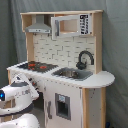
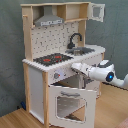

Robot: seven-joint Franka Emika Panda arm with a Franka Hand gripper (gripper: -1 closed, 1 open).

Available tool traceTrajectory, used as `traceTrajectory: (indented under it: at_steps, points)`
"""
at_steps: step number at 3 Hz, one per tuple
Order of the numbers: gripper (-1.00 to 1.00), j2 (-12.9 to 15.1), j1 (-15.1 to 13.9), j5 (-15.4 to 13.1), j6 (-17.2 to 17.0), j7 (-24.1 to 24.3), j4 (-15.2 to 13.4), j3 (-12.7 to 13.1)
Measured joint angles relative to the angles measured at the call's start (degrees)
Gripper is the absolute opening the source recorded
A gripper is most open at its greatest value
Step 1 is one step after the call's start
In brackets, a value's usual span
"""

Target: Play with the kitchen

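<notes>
The kitchen (image 1: 60, 50) is a tall white and light-wood toy with a grey hood (image 1: 39, 25), a black-red stovetop (image 1: 37, 65), a sink (image 1: 70, 73) and a black faucet (image 1: 85, 59). In the second exterior view the stovetop (image 2: 52, 59) is on top and the windowed oven door (image 2: 72, 102) hangs open, swung outward sideways. My gripper (image 2: 75, 66) reaches in from the second exterior view's right. It sits against the front panel just above the open door, close to the knobs (image 2: 57, 76). In the first exterior view the gripper is visible at the lower left.
A grey curtain (image 1: 115, 45) hangs behind the kitchen. The floor (image 2: 15, 117) is wood. A microwave-style cabinet (image 1: 70, 24) sits at the kitchen's top, and its small door (image 2: 97, 11) stands open in the second exterior view. A lower cabinet door with a dark panel (image 1: 62, 106) is closed.
</notes>
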Motion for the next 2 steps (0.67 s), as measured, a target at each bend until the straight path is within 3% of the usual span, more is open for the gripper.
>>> traceTrajectory:
  at_steps: [1, 2]
  points:
    - [1.0, 0.0, 0.01, 0.0, 0.0, 0.0, 0.0, 0.0]
    - [1.0, -0.35, 3.87, 2.26, -4.29, -3.96, -0.31, 0.7]
